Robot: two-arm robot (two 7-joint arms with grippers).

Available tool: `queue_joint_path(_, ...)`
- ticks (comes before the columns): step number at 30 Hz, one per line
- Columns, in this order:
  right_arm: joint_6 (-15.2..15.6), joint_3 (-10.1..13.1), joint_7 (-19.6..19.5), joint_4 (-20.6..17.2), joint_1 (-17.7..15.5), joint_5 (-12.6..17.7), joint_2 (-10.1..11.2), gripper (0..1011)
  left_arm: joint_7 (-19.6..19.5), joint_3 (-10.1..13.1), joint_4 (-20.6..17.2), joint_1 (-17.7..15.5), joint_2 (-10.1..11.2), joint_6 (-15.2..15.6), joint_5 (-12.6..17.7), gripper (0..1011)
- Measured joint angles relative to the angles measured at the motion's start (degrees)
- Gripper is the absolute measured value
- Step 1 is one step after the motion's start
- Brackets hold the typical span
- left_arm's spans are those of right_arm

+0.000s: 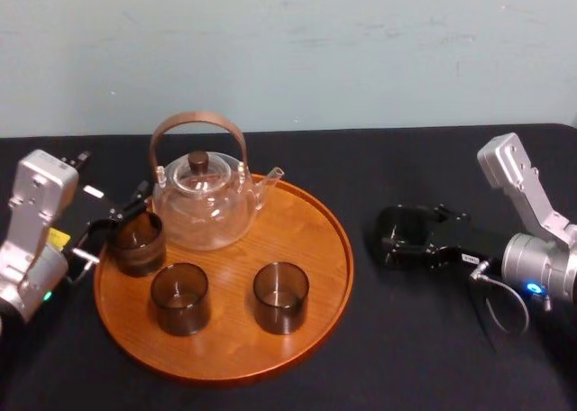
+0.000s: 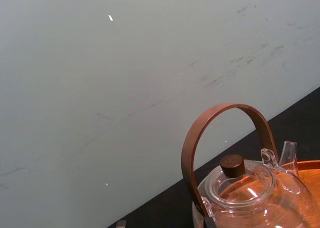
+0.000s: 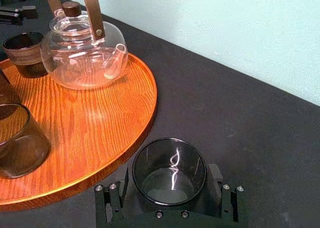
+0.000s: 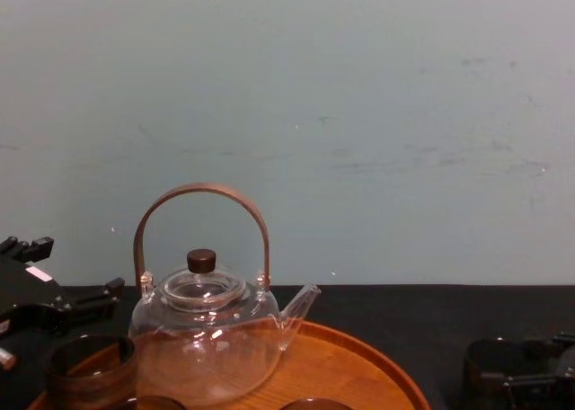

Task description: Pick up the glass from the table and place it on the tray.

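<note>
Right pincer (image 1: 403,238) clamped on glass (image 3: 169,170); glass stands on bench (image 1: 406,357), just right of tray (image 1: 311,226). Risk: low carry clips raised rim, or set-down knocks nearest tray cup (image 1: 280,296). Right arm reaches in low from right. Left pincer (image 1: 117,226) spread wide at tray's left edge.

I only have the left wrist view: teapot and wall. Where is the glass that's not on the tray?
Observer: On the table, right of the tray. The right gripper is around the glass.
Operator: How many are on the tray?
Observer: Three: the left-rim glass, the middle glass and the front-right glass, near the teapot.
Operator: And my left gripper?
Observer: The left gripper is at the tray's left edge, by the left-rim glass.
</note>
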Motion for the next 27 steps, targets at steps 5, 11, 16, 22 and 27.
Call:
queue_joint_path(5,0.0,-0.3,0.1,0.6,0.5,-0.3,-0.4,1002,0.0,0.0,0.0,0.0,0.0,0.0,0.0,1001)
queue_joint_path(11,0.3,-0.5,0.0,1.4,1.2,-0.6,-1.0,1002,0.0,0.0,0.0,0.0,0.0,0.0,0.0,1001)
queue_joint_path(16,0.5,-0.8,-0.3,2.0,1.6,-1.0,-1.5,1002,0.0,0.0,0.0,0.0,0.0,0.0,0.0,1002)
queue_joint_path(22,0.7,-1.1,-0.8,2.2,1.8,-1.7,-1.9,1002,0.0,0.0,0.0,0.0,0.0,0.0,0.0,1001)
queue_joint_path(27,0.7,-1.1,-0.9,2.2,1.8,-1.9,-1.9,1002,0.0,0.0,0.0,0.0,0.0,0.0,0.0,1001)
